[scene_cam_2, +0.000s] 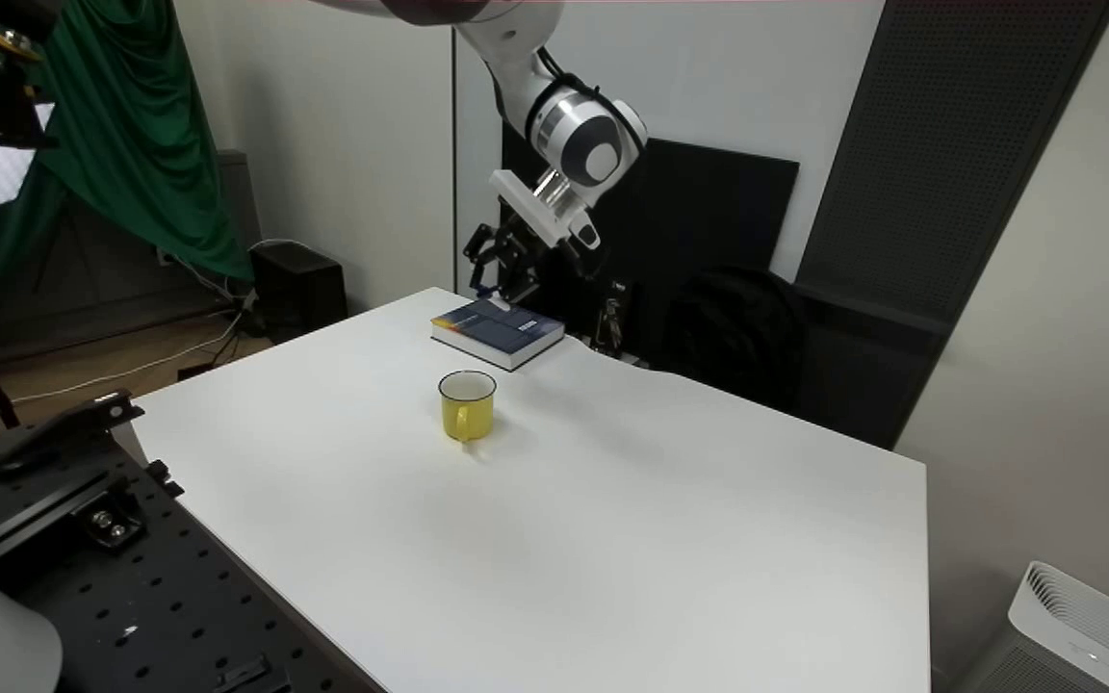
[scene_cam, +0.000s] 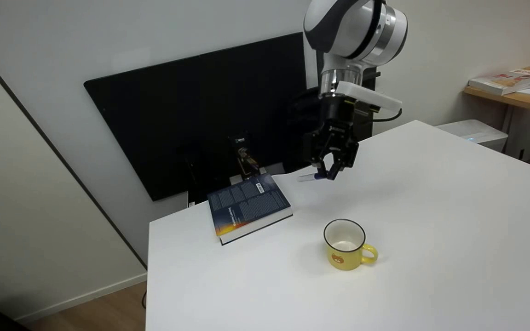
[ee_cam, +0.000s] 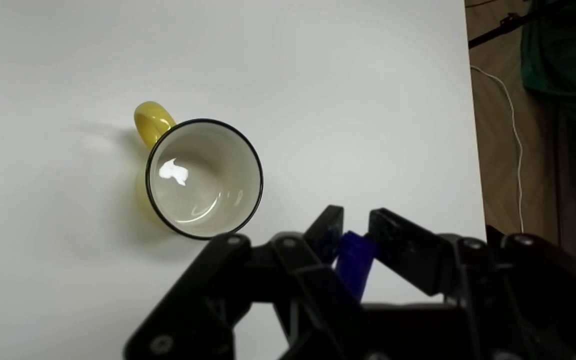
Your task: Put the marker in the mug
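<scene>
The yellow mug [scene_cam: 344,259] stands upright on the white table, with a dark rim and a pale inside. It also shows in an exterior view [scene_cam_2: 467,414], and in the wrist view the mug [ee_cam: 203,180] is seen from above, with nothing inside. My gripper [scene_cam: 328,174] is shut on the marker [scene_cam: 307,178] by its blue end, above the table and behind the mug. The marker's pale body sticks out sideways, roughly level. In the wrist view my gripper [ee_cam: 356,227] pinches the blue end of the marker [ee_cam: 354,267], right of and below the mug; the rest is hidden.
A thick blue book [scene_cam: 249,207] lies at the table's back edge, left of the gripper; it also shows in an exterior view [scene_cam_2: 497,327]. A black panel [scene_cam: 200,105] stands behind the table [scene_cam: 430,220]. A perforated black plate [scene_cam_2: 150,577] adjoins the table.
</scene>
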`<control>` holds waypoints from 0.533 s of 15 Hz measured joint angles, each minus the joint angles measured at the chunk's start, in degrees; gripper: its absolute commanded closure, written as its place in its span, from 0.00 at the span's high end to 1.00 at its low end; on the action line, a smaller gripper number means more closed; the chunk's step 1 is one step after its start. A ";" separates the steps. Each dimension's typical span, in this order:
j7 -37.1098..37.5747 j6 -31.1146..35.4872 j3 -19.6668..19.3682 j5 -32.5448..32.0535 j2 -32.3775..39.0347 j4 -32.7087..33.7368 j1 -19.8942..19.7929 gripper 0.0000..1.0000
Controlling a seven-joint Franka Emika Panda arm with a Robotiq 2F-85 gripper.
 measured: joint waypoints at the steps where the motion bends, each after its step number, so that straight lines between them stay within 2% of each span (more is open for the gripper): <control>1: -0.04 0.00 0.03 0.55 -0.26 -0.94 -0.08 0.06; 8: -1.83 1.50 0.73 2.42 -5.00 -12.72 -0.09 0.06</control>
